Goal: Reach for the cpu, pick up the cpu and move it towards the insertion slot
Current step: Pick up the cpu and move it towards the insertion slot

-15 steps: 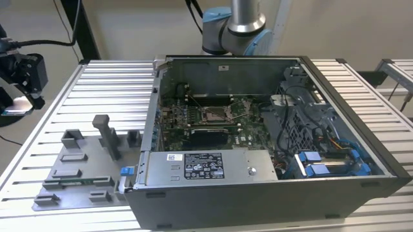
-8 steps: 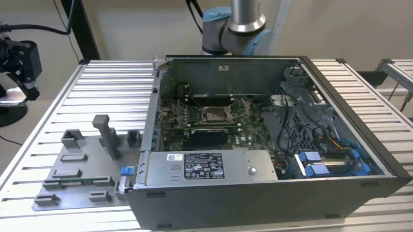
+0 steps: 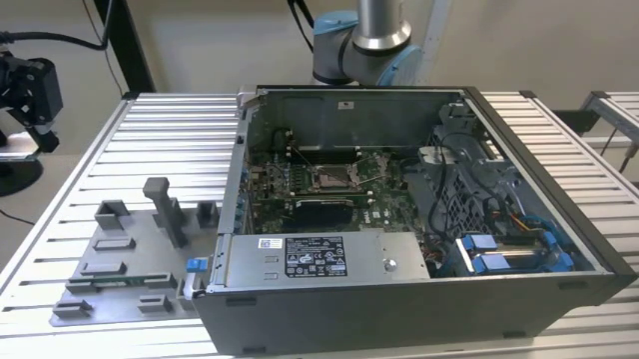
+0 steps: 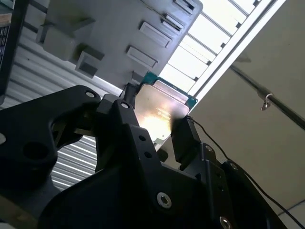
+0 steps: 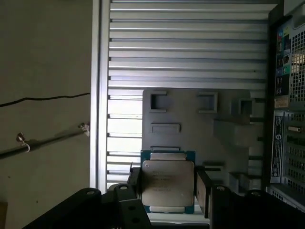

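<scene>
Pinching the cpu (image 5: 167, 183) by two opposite edges with the hand (image 5: 167, 191), raised off the surface (image 5: 190, 47) over the grey tray's (image 5: 190, 114) edge. Reaching and picking apparently done; carrying to the insertion slot (image 3: 334, 176), well apart inside the case (image 3: 399, 314), not yet.

The slot (image 3: 333, 176) is open from above, with case (image 3: 399, 314) walls all around it. Tall blocks (image 3: 164, 206) stick up from the tray (image 3: 150, 254) at a table (image 3: 170, 134) corner.
</scene>
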